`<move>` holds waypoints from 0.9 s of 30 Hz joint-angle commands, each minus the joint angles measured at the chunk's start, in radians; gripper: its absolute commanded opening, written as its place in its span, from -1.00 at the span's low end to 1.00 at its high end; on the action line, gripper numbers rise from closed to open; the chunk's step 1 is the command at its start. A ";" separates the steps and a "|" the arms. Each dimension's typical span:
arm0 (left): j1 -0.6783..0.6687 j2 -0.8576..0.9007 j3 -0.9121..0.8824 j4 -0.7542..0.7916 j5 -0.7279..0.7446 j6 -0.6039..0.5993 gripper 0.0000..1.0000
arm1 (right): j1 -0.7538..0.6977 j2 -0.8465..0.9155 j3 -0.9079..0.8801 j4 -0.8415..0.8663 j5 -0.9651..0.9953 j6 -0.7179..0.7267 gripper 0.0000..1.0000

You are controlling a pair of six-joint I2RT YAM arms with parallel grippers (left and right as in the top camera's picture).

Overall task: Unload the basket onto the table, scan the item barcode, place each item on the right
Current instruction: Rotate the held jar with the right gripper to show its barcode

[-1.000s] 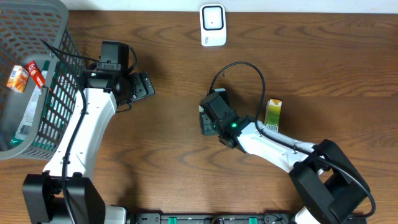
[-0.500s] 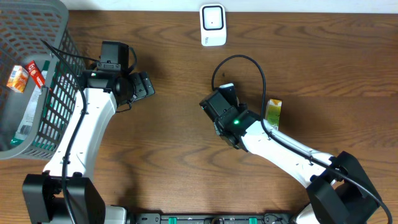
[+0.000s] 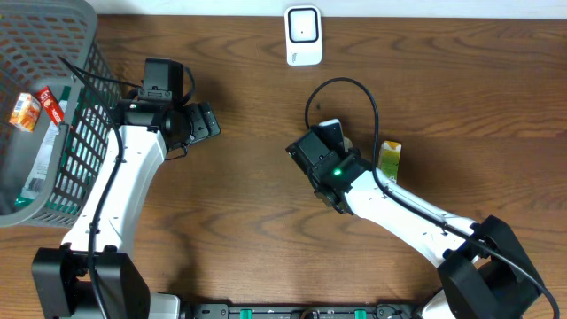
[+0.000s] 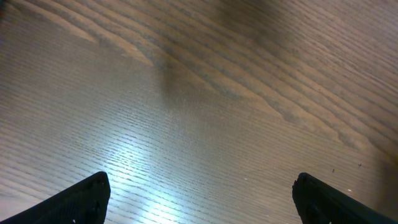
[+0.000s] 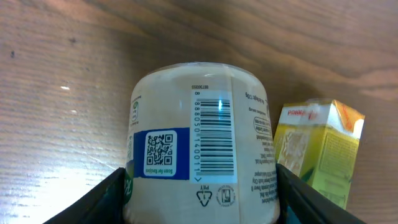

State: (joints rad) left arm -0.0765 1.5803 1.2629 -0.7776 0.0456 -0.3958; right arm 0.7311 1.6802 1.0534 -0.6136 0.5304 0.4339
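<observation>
Since the right gripper (image 5: pixel 202 205), jaws pinching the white barcoded bottle (image 5: pixel 200 140), has swung it beside the juice carton (image 5: pixel 323 149) toward the scanner (image 3: pixel 302 35), presenting the code remains; the left gripper (image 4: pixel 199 199) stands spread, empty.

In the overhead view, the white cylindrical bottle (image 3: pixel 330 127) was almost wholly covered by the black wrist housing (image 3: pixel 321 164) of the right arm. The grey slotted plastic basket (image 3: pixel 84 133) was cut off at the left and top edges, and the print on the small packets (image 3: pixel 25 112) inside it could not be read.

In the right wrist view, the bottle's lower part was cropped by the bottom edge, and the yellow-green carton (image 5: pixel 323 149) was partly hidden by a gripper finger. The dark fingers (image 5: pixel 109 202) of the right gripper (image 5: pixel 200 205) were blurred and cut off.

Of the left gripper (image 4: pixel 200 208), only two black fingertips (image 4: pixel 84 198) were shown, cropped below.
</observation>
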 commanded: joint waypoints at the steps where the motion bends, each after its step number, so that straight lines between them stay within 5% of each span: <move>1: 0.003 -0.009 0.018 -0.002 -0.013 0.001 0.89 | -0.049 -0.040 0.020 0.068 -0.175 0.027 -0.04; 3: 0.003 -0.009 0.018 -0.002 -0.013 0.001 0.89 | -0.069 -0.040 0.026 0.121 -0.372 -0.057 -0.10; 6: 0.003 -0.009 0.018 -0.002 -0.013 0.001 0.89 | -0.091 -0.050 0.067 0.034 -0.227 -0.038 -0.07; 13: 0.003 -0.009 0.018 -0.002 -0.012 0.001 0.89 | -0.163 -0.098 0.129 -0.050 -0.280 -0.023 -0.28; 27: 0.003 -0.009 0.018 -0.002 -0.013 0.001 0.89 | -0.084 0.028 0.048 -0.029 -0.088 0.128 -0.17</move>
State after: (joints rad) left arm -0.0765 1.5803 1.2629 -0.7784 0.0456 -0.3958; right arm 0.6247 1.7012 1.1053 -0.6392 0.3496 0.5110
